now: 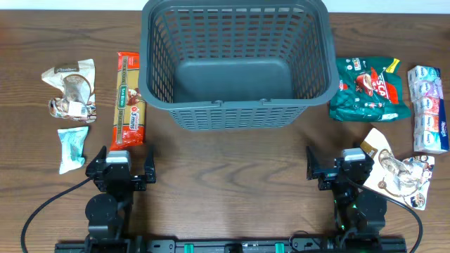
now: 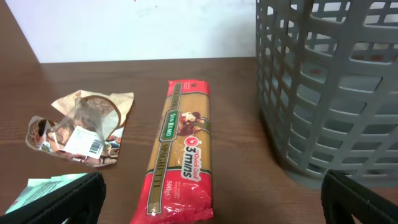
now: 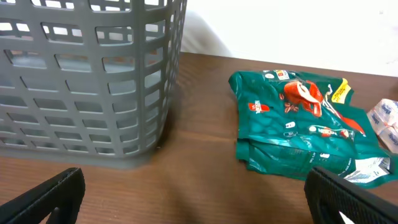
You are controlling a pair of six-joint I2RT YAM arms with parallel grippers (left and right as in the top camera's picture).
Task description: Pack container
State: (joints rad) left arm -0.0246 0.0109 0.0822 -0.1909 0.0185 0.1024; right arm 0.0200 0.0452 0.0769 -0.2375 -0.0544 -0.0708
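The container (image 1: 235, 116) is a large dark grey lattice basket at the back centre of the table, with nothing inside it. Its wall fills the right of the left wrist view (image 2: 329, 93) and the left of the right wrist view (image 3: 87, 81). My left gripper (image 1: 125, 153) (image 2: 208, 208) stands open at the near end of a red and yellow spaghetti packet (image 1: 129, 102) (image 2: 182, 155), holding nothing. My right gripper (image 1: 341, 158) (image 3: 199, 199) is open over bare wood in front of the basket's right corner. A green bag (image 1: 369, 88) (image 3: 298, 121) lies ahead of it, to the right.
Left of the spaghetti lie a crumpled brown and white packet (image 1: 70, 88) (image 2: 81, 127) and a small pale green packet (image 1: 72, 147) (image 2: 37, 186). At the far right are a white tissue pack (image 1: 429, 109) and a beige pouch (image 1: 397, 169) beside the right arm.
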